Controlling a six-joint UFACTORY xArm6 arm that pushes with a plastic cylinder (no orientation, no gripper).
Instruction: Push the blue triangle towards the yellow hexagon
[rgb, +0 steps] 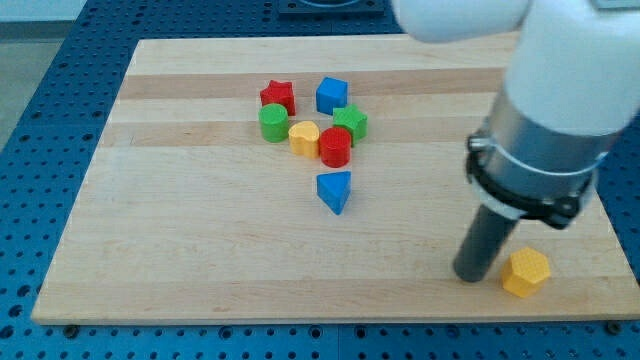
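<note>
The blue triangle lies near the middle of the wooden board. The yellow hexagon sits near the board's lower right corner. My tip rests on the board just left of the yellow hexagon, close to it, and far to the right of and below the blue triangle. The arm's white and grey body rises above the tip at the view's right.
A cluster sits above the blue triangle: a red star, a blue cube-like block, a green cylinder, a yellow heart-like block, a red cylinder and a green star.
</note>
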